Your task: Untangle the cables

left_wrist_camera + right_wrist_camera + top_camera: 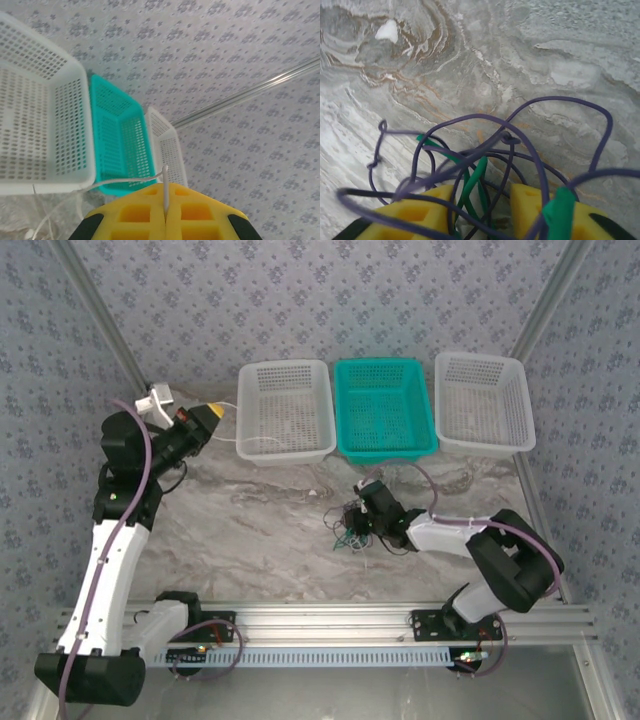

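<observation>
The cables (348,525) lie as a small tangle of dark purple-grey and green strands on the marble table, just left of centre-right. My right gripper (362,512) is down on the tangle. In the right wrist view its yellow fingers (415,215) stand apart, open, with green and purple strands (475,175) loose in the gap and draped over both tips. My left gripper (207,420) is raised at the back left, shut on a thin white cable (165,182). That cable trails from the left gripper (165,192) toward the front of the left white basket (268,441).
Three baskets stand in a row at the back: a white one (285,368), a teal one (385,452), a white one (482,445). A white camera mount sits on the left arm. The aluminium rail (330,620) runs along the near edge.
</observation>
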Robot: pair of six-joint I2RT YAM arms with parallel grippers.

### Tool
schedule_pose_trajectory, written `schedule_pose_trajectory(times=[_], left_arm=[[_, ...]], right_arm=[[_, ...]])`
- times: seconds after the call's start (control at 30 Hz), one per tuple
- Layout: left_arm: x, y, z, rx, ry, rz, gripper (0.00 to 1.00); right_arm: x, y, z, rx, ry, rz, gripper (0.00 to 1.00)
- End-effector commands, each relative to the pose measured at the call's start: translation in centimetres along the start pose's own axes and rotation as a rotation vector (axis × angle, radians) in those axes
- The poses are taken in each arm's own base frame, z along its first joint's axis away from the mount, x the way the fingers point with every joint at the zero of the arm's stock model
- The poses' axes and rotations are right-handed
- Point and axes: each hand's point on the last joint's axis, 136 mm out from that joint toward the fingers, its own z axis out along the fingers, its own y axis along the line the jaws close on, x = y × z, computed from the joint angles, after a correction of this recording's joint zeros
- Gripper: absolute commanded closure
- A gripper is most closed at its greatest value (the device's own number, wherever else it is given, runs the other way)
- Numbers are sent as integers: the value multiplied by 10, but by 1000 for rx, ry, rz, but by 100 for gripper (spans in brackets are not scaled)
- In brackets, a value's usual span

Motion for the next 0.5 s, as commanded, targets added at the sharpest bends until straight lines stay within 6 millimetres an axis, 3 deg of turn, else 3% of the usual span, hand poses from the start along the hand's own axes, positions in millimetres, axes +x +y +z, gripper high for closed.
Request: schedule_pose_trajectory(times=[0.0, 0.17, 0.23, 0.33, 0.47], left_arm=[[-1, -7, -9, -12, 3, 66, 100], [7, -7, -5, 4, 49, 74, 100], [11, -3, -4, -1, 56, 75, 100], [22, -3, 3, 9, 84, 91, 100], [46, -13, 18, 58, 163, 155, 100]], right_arm=[[-25, 19, -24, -64, -65, -20, 27], [-97, 46, -94, -129, -348, -106, 3], [-128, 63, -130, -193, -496, -176, 0], [-152, 112, -174, -389, -609, -372, 0], [-161, 172, -207, -632, -617, -565, 0]])
